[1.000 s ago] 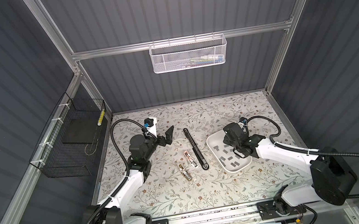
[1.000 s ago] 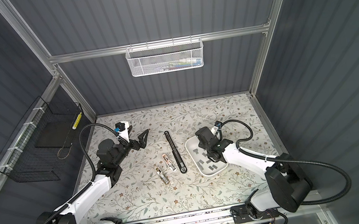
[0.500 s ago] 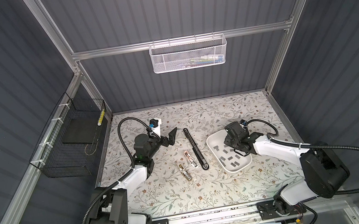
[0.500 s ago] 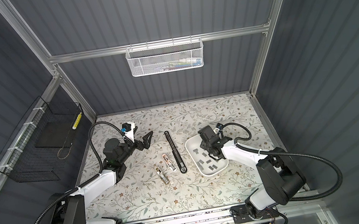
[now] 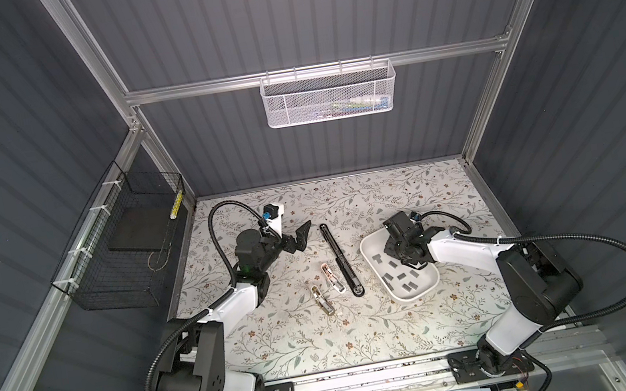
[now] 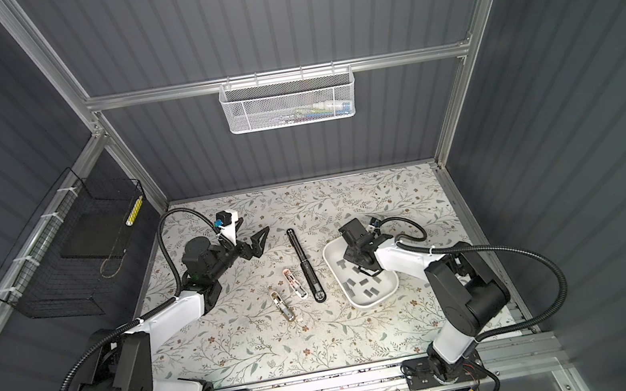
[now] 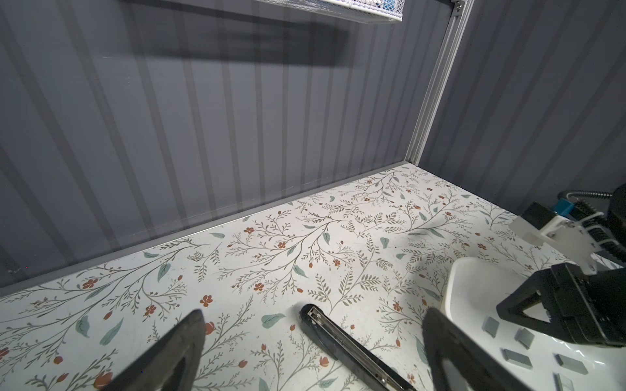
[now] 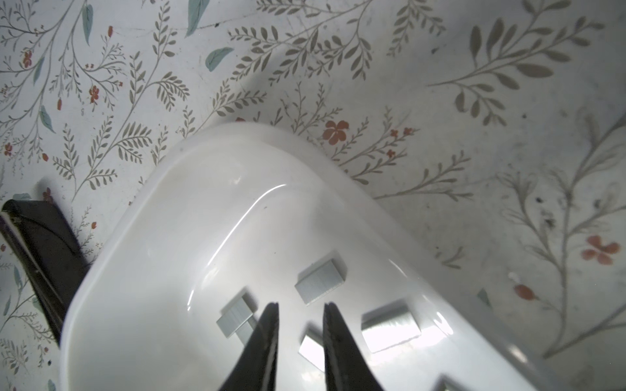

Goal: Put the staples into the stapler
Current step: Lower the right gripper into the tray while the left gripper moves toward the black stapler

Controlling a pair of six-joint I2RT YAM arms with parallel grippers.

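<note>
The stapler is black, swung open flat, and lies lengthwise mid-table; its metal channel faces up. Several grey staples lie loose in a white tray to its right. My right gripper points down into the tray with its jaws a narrow gap apart. One strip shows on the tray floor between the fingers, and others lie just beyond the tips. My left gripper hangs wide open and empty, left of the stapler's far end.
Two small pale oblong pieces lie just left of the stapler. A white mesh basket hangs on the back wall and a black wire basket on the left wall.
My left gripper has shifted a little right, toward the stapler's far end. The right gripper has come down into the tray and its jaws have parted slightly.
</note>
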